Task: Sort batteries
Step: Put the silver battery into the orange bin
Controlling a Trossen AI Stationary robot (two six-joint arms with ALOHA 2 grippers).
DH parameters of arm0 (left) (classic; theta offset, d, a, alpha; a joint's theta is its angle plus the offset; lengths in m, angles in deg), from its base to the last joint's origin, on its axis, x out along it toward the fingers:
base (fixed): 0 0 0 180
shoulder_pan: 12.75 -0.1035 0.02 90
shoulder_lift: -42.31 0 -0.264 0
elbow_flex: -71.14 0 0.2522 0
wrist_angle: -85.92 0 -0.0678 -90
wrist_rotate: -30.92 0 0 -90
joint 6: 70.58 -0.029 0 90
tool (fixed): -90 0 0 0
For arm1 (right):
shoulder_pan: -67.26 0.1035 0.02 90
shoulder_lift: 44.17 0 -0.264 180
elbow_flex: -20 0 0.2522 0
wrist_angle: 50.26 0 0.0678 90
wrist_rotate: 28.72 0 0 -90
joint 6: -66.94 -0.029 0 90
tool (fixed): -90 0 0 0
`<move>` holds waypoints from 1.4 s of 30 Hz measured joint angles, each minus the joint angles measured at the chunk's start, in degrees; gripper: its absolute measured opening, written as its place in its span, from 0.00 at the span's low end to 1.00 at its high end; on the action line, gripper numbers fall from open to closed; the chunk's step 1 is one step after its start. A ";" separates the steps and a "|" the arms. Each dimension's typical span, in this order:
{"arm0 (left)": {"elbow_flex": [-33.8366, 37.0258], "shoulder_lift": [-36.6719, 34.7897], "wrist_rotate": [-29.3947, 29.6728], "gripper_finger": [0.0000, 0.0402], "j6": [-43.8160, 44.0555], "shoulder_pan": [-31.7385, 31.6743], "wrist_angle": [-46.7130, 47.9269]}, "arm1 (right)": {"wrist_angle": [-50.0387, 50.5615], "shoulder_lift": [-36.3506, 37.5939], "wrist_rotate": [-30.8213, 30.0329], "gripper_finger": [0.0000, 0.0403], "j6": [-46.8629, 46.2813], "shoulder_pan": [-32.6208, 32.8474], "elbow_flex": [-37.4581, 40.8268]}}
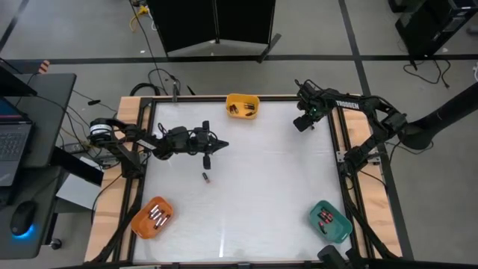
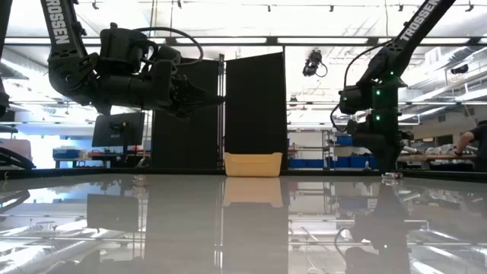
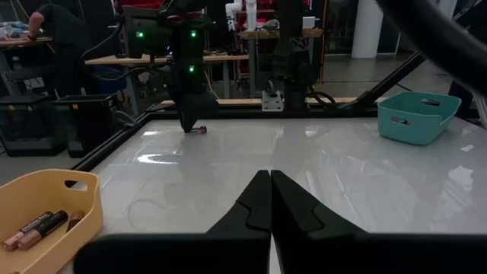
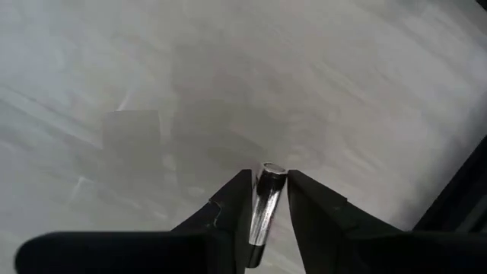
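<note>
My right gripper (image 4: pixel 266 183) points down at the table's far right (image 1: pixel 302 123), part open around a small silver-grey battery (image 4: pixel 268 190) that lies on the white table top (image 3: pixel 200 130). My left gripper (image 3: pixel 270 179) hangs shut and level above the table's left half (image 1: pixel 216 144) and holds nothing. Another battery (image 1: pixel 205 177) lies loose on the table near it. More batteries lie in the yellow bin (image 1: pixel 243 106), the orange bin (image 1: pixel 153 217) and the green bin (image 1: pixel 330 220). My right gripper has the battery between its two fingers but does not pinch it yet. The fingers come from above, pointing down, and lie across the battery. The battery rests on the table, one end (image 4: pixel 271 169) sticking out past the fingertips.
The yellow bin stands at the far edge, the orange bin at the near left corner, the green bin at the near right corner. A raised frame (image 1: pixel 340 149) borders the table. The table's middle is bare white surface.
</note>
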 joint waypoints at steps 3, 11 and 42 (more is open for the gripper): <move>0.00 0.01 0.00 0.01 0.00 0.00 0.06 | -0.08 0.00 0.34 0.22 -0.02 0.00 0.00; 0.00 0.00 0.00 0.01 0.00 0.00 0.14 | 0.00 0.00 0.92 0.21 0.19 0.00 0.00; 0.00 0.01 0.02 0.01 0.00 0.00 0.19 | 0.59 -3.58 0.01 0.28 7.83 2.72 -0.36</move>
